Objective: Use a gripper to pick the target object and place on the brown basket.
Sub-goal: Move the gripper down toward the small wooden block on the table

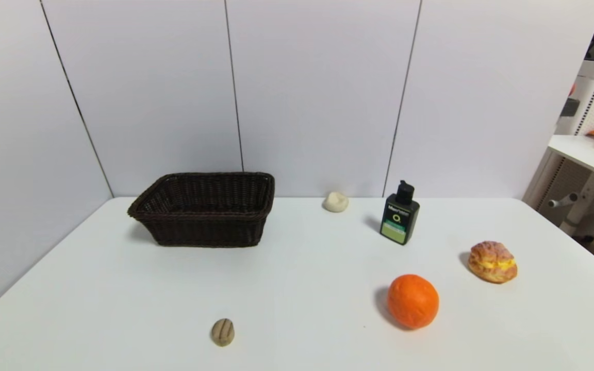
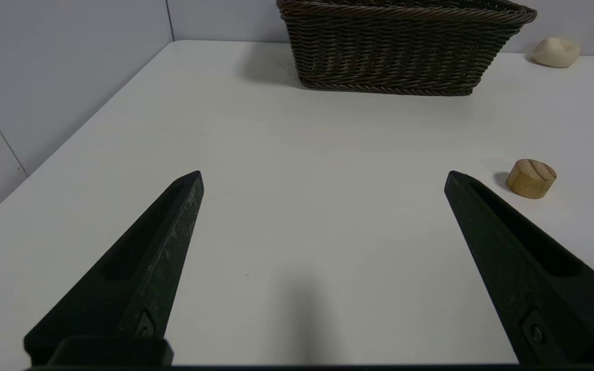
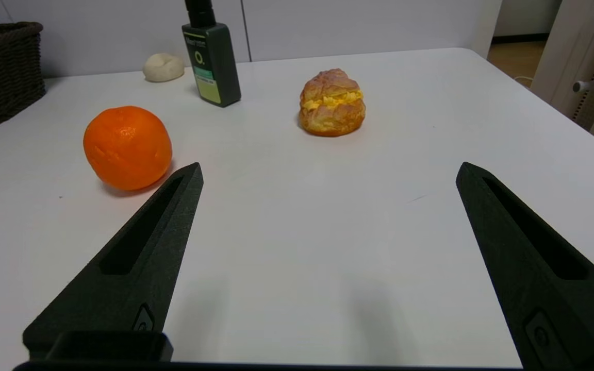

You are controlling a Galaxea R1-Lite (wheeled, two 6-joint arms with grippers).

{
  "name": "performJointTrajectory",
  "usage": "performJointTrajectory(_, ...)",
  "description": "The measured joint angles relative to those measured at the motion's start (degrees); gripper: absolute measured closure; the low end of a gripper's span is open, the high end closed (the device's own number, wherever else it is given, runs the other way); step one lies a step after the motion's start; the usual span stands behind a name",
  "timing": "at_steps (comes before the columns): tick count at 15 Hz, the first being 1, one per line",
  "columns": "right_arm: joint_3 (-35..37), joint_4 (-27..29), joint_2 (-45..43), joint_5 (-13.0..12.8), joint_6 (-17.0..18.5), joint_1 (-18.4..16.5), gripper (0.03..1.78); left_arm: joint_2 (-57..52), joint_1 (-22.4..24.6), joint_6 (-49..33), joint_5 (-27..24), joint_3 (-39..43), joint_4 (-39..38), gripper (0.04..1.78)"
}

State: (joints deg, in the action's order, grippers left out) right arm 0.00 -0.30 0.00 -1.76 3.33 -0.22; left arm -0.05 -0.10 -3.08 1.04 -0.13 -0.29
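The target object (image 1: 223, 331) is a small tan-brown grooved lump lying on the white table near the front left. It also shows in the left wrist view (image 2: 531, 178), just beyond and to one side of a finger. The brown basket (image 1: 205, 208) stands at the back left, empty as far as I can see, and shows in the left wrist view (image 2: 405, 46) too. My left gripper (image 2: 324, 176) is open and empty above bare table. My right gripper (image 3: 329, 169) is open and empty near the orange. Neither gripper shows in the head view.
An orange (image 1: 412, 301), a golden cream puff (image 1: 493, 262), a dark green pump bottle (image 1: 400, 216) and a cream-white lump (image 1: 335, 202) lie on the right and back of the table. A side table (image 1: 591, 154) stands past the right edge.
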Motion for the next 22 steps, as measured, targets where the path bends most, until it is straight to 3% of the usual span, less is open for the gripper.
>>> performJointTrajectory(5,0.0,-0.02,0.0,0.0,0.0,0.0,0.11,10.26,-0.3,0.89,-0.49,-4.77,0.37,0.13)
performJointTrajectory(8,0.0,-0.02,0.0,0.0,0.0,0.0,0.11,26.22,-1.16,4.86,-3.68,-16.75,1.63,0.13)
performJointTrajectory(11,0.0,0.0,0.0,-0.02,-0.05,0.0,0.11,43.29,-2.99,13.42,-8.84,-33.84,8.91,0.13)
performJointTrajectory(13,0.0,-0.02,0.0,0.0,-0.02,0.0,0.11,54.09,-8.34,19.2,-11.51,-45.18,19.5,0.13)
performJointTrajectory(16,0.0,0.0,0.0,-0.02,-0.02,0.0,0.11,66.5,-18.09,22.04,-12.97,-53.42,32.65,0.13)
performJointTrajectory(19,0.0,-0.02,0.0,0.0,-0.02,-0.05,0.11,75.46,-25.17,21.25,-13.17,-55.65,34.66,0.13)
performJointTrajectory(22,0.0,-0.02,0.0,0.02,-0.02,0.0,0.11,82.52,-28.82,20.09,-13.04,-56.39,33.15,0.13)
